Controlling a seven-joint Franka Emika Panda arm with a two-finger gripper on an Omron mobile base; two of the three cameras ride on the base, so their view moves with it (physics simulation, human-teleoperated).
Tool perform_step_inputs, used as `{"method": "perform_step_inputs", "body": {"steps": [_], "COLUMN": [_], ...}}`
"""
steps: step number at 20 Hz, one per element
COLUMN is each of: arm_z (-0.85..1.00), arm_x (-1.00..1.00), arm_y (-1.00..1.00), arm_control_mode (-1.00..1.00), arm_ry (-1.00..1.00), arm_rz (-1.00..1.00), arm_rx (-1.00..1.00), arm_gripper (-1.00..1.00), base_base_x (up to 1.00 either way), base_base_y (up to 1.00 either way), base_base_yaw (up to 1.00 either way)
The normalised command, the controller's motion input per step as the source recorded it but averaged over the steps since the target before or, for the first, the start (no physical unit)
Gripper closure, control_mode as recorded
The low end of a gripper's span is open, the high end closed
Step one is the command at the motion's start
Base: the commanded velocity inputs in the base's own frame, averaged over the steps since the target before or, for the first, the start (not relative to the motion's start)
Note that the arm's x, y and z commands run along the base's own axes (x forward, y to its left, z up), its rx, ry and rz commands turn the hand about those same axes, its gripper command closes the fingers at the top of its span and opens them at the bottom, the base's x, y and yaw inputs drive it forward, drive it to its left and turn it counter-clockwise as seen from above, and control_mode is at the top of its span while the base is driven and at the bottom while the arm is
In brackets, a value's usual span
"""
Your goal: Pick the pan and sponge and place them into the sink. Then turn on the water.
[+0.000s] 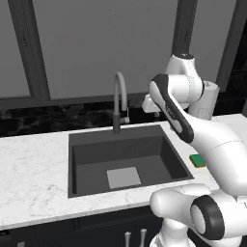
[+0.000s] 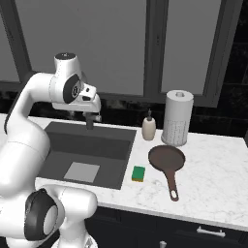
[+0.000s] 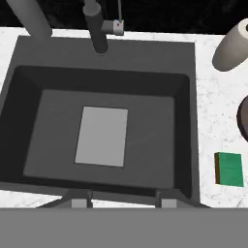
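The dark grey sink holds nothing but the light square patch on its floor. Behind it stands the arched faucet, and no water shows at its spout. The reddish-brown pan lies on the counter right of the sink with its handle toward the front; its rim shows in the hand view. The green sponge lies flat between sink and pan. My gripper hangs high over the sink, open, with nothing between its tips.
A paper towel roll and a small soap dispenser stand at the back of the white marble counter, right of the sink. Dark window panes rise behind the counter.
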Motion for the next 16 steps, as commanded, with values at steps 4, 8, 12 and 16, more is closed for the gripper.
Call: {"method": "perform_step_inputs", "body": {"steps": [4, 8, 12, 16], "arm_z": [0.0, -0.09, -0.2, -0.18], "arm_x": [-0.18, -0.78, -0.98, -0.8], "arm_y": [-0.2, -0.98, -1.0, -1.0], "arm_control_mode": [-1.0, -1.0, -1.0, -1.0], "arm_ry": [0.0, 0.01, 0.07, 0.13], "arm_rz": [0.0, 0.0, -0.02, -0.03], "arm_rx": [0.0, 0.0, 0.05, 0.03], "arm_gripper": [-1.0, -1.0, -1.0, -1.0], "base_base_x": [0.0, 0.0, 0.0, 0.0], "base_base_y": [0.0, 0.0, 0.0, 0.0], "base_base_yaw": [0.0, 0.0, 0.0, 0.0]}}
